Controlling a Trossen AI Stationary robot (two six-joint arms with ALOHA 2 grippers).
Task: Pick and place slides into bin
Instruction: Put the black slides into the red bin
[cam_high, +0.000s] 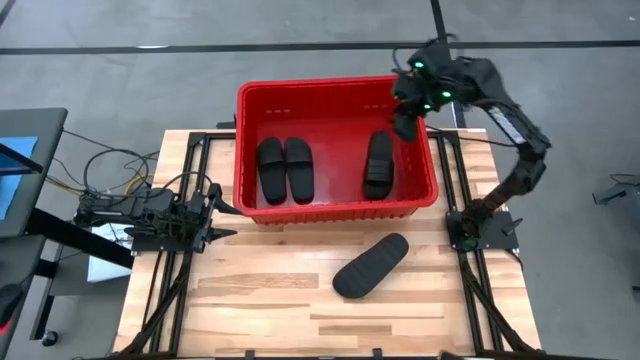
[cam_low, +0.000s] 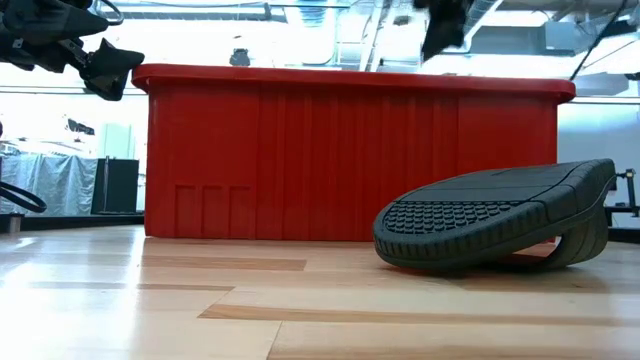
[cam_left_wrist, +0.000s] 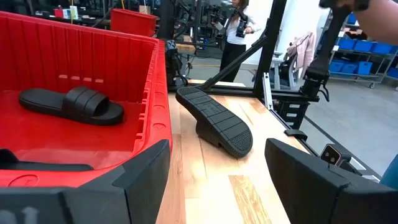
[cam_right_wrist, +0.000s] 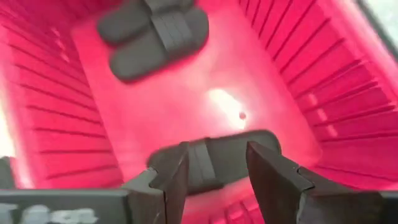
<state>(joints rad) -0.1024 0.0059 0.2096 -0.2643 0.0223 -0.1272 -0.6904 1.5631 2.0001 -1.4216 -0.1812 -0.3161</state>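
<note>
The red bin (cam_high: 338, 211) stands at the table's far middle. Three black slides lie inside on its floor: two side by side at the left (cam_high: 285, 168) and one at the right (cam_high: 379, 165). Another slide (cam_high: 370, 266) lies upside down on the table in front of the bin, tread up, resting on its strap and one end (cam_low: 490, 220). My right gripper (cam_high: 408, 112) is open and empty above the bin's far right corner, over the single slide (cam_right_wrist: 217, 152). My left gripper (cam_high: 228, 221) is open and empty beside the bin's near left corner.
Dark frame rails run along the table's left and right sides (cam_high: 470, 290). Bare wood lies in front of the bin around the upturned slide. In the left wrist view a person (cam_left_wrist: 236, 25) stands in the room beyond the table.
</note>
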